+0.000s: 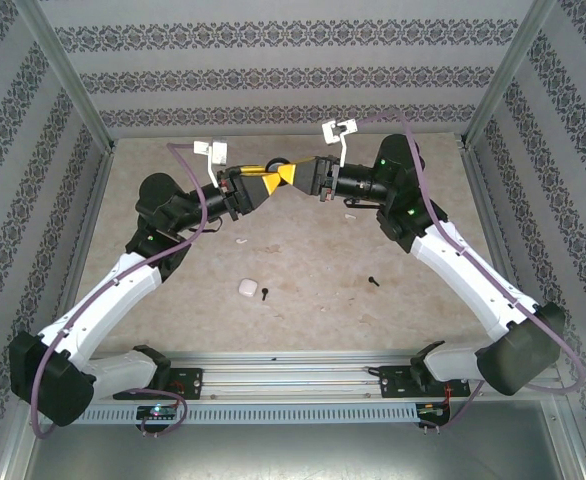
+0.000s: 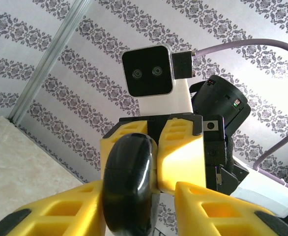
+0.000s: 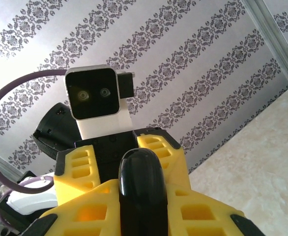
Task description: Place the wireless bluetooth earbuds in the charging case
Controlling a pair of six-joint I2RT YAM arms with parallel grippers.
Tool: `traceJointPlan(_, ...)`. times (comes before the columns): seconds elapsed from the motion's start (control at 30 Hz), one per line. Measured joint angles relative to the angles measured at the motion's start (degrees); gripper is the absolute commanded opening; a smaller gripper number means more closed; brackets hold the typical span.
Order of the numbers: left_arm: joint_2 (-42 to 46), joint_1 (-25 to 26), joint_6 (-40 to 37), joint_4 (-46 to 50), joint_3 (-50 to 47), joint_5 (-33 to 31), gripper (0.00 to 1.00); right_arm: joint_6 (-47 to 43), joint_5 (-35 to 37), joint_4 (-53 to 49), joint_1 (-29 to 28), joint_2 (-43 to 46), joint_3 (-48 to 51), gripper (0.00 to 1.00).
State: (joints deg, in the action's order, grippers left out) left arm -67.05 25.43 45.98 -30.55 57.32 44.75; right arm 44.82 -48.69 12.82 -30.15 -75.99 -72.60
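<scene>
Above the back of the table my two grippers meet tip to tip. A glossy black rounded object (image 3: 141, 196) stands between them. My right gripper (image 3: 141, 187) is shut on it, both yellow fingers pressed to its sides. My left gripper (image 2: 140, 196) is open around the same black object (image 2: 129, 182): one finger touches it and a gap shows at the other. From above, the left gripper (image 1: 261, 186) faces the right gripper (image 1: 291, 175). A white object lies on the table, with one small black earbud (image 1: 264, 294) right beside it and another earbud (image 1: 373, 281) further right.
Two small pale bits lie on the beige tabletop, one (image 1: 240, 240) under the left arm and one (image 1: 350, 213) under the right wrist. Patterned walls and metal posts (image 1: 68, 75) enclose the table. A metal rail (image 1: 293, 375) runs along the near edge.
</scene>
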Motion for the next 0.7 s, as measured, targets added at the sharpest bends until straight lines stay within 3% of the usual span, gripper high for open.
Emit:
traceJointPlan(0.23,-0.4,0.0,2.1,-2.8,-0.2,1.8,0.0,-0.4,-0.2,-1.0,0.0,1.6,-0.1,0.16)
traceJointPlan(0.43,-0.3,0.0,1.4,-4.3,-1.6,2.6,0.0,-1.5,-0.3,-3.1,0.0,1.8,-0.2,0.21)
traceJointPlan(0.53,0.2,0.0,-0.4,-4.1,-2.6,2.8,0.0,-2.0,-0.7,-4.9,0.0,1.8,-0.2,0.35)
traceJointPlan(0.7,1.2,0.0,-4.9,-2.7,-3.4,3.4,0.0,-2.5,-0.6,-8.4,0.0,1.8,-0.5,0.41)
